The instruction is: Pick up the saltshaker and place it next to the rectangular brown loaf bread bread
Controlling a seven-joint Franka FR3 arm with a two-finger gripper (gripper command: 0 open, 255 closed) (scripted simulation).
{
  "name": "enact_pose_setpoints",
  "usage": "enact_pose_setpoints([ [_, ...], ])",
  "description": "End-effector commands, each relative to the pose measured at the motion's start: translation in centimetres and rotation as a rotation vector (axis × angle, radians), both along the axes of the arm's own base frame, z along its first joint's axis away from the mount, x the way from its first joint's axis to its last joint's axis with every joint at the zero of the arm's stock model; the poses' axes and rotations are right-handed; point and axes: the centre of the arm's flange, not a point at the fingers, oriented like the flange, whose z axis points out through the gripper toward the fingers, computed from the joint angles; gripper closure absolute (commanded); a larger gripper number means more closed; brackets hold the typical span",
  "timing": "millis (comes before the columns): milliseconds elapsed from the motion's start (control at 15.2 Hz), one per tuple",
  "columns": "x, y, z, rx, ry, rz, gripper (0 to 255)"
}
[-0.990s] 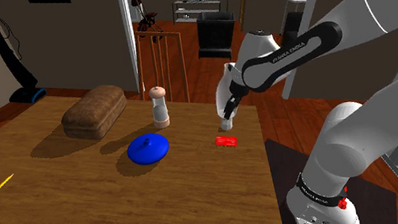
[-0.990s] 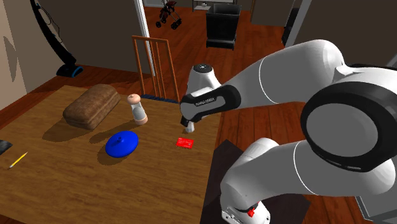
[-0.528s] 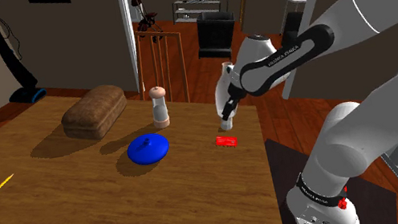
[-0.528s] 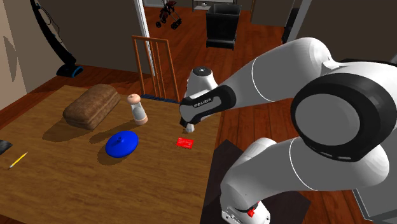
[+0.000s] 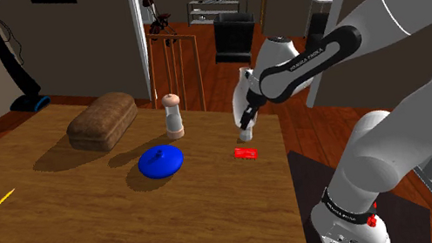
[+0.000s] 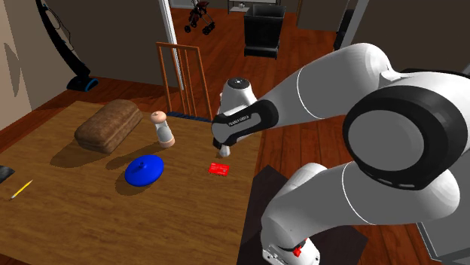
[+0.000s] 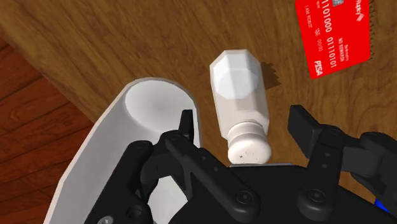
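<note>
White saltshaker (image 7: 240,95) standing near the table (image 5: 134,234) edge, just beside a red card (image 7: 334,35), flanked by the wide-open fingers (image 7: 186,127) of the gripper (image 7: 243,119), neither touching it, nothing held. Looks like the reach-to-grasp step, lift not yet begun. Calls next for a squeeze on the body, a lift, then carriage across the table to the brown loaf (image 5: 101,121), well apart.

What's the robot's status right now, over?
Gripper open, straddling white saltshaker, not touching. It sits on table, red card beside. Tall mill and blue lid stand toward the loaf.
</note>
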Motion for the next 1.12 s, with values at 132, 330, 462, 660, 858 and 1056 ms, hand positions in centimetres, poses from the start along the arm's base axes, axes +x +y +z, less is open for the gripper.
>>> enact_pose_setpoints([
  [132,-0.1,0.2,-0.9,0.003,0.023,0.002,255],
  [330,-0.6,0.0,-0.5,0.003,0.023,0.002,255],
  [462,-0.6,0.0,0.6,0.003,0.023,0.002,255],
  [660,-0.6,0.0,2.2,0.003,0.023,0.002,255],
  [858,-0.6,0.0,3.8,0.003,0.023,0.002,255],
  [1056,-0.6,0.0,5.3,0.003,0.023,0.002,255],
])
